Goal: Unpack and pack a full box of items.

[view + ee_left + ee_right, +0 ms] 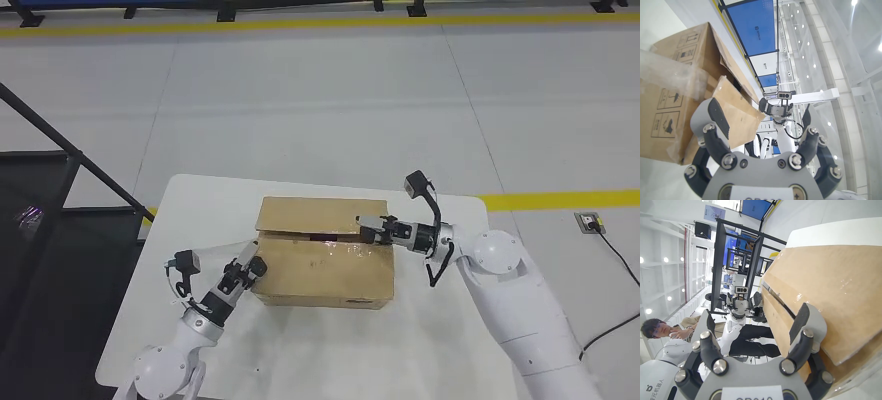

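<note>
while nearly shut on top, brown box [322, 262] wears clear tape [668, 72] | left claw [761, 109] spread, empty | right claw [756, 313] spread, empty

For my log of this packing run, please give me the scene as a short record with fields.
Box: cardboard box on the white table
Flaps: top flaps folded down, a narrow dark gap between them
Left arm: left gripper at one end of the box, fingers open
Right arm: right gripper at the opposite end, fingers open, one finger on a top flap
</note>
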Robot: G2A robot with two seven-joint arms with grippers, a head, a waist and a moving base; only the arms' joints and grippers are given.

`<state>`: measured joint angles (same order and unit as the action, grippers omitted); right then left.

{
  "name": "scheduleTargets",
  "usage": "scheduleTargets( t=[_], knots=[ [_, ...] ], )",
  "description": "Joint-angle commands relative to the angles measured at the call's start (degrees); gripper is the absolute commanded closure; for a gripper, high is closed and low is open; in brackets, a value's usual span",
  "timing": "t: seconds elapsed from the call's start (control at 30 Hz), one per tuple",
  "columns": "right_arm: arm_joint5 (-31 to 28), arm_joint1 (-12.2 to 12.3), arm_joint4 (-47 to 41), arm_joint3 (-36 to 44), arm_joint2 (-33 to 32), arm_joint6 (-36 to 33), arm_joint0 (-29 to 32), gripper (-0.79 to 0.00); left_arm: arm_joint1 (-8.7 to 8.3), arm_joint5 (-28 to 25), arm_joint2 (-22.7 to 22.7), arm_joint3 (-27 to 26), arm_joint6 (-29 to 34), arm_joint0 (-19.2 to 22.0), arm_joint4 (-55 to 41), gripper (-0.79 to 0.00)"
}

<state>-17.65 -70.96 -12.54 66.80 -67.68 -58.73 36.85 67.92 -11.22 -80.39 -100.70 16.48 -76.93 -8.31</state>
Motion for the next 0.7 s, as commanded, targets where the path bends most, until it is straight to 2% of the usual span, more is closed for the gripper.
scheduleTargets(
  t=[0.0, 0.4, 0.67],
  knots=[
    [-0.6, 0.0, -0.7, 0.7, -0.3, 2.2, 0.6, -0.785, 0.06, -0.1, 0.2, 0.2, -0.1, 0.2, 0.2, -0.785],
    [3.4, 0.0, 1.1, -0.1, 2.1, 1.3, 0.1, -0.785, 0.36, 0.0, 0.3, 1.3, -0.1, 1.3, -0.4, -0.785],
    [3.2, -0.1, 0.8, -3.2, 2.8, 1.8, -0.2, -0.785, 0.37, -1.8, -4.1, 0.6, -4.7, -0.4, -2.8, -0.785]
  ],
)
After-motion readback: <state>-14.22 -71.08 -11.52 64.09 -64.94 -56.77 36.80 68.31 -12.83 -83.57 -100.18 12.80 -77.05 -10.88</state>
